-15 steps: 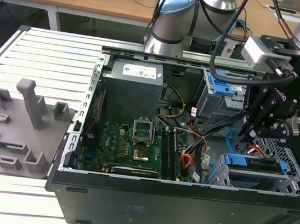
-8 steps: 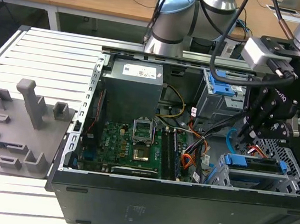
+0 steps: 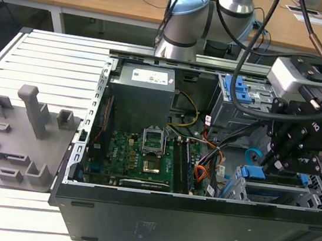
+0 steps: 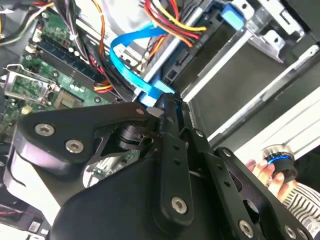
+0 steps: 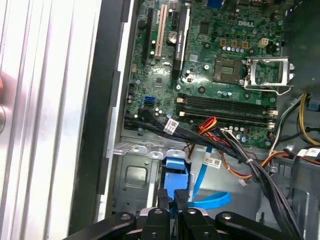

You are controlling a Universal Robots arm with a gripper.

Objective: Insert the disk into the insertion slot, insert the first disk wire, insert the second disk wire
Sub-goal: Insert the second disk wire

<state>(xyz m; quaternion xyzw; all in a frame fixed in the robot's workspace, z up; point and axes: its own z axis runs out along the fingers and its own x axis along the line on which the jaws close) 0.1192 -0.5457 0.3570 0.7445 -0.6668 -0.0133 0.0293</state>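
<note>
The disk (image 3: 259, 173), seen by its bright blue carrier (image 5: 176, 175), lies in the insertion slot (image 3: 232, 186), a low silver cage (image 5: 131, 175) at the case's corner on the exterior view's right. My gripper (image 3: 275, 166) hangs right over the carrier's end. Its black fingers (image 5: 164, 202) stand close together, shut. The second disk wire (image 4: 125, 55), a flat light-blue cable, loops and runs down to my fingertips (image 4: 167, 102), which cover its plug. The same loop (image 5: 212, 201) lies beside the carrier. The first disk wire is hidden from me.
The open case holds a green motherboard (image 3: 139, 153), a grey power supply (image 3: 140, 94) and a taller grey bay with blue latch (image 3: 239, 89). Orange and multicoloured wire bundles (image 5: 220, 132) cross near the cage. A grey fixture (image 3: 23, 132) lies at the exterior view's left. A hand (image 4: 265, 172) holds a knob.
</note>
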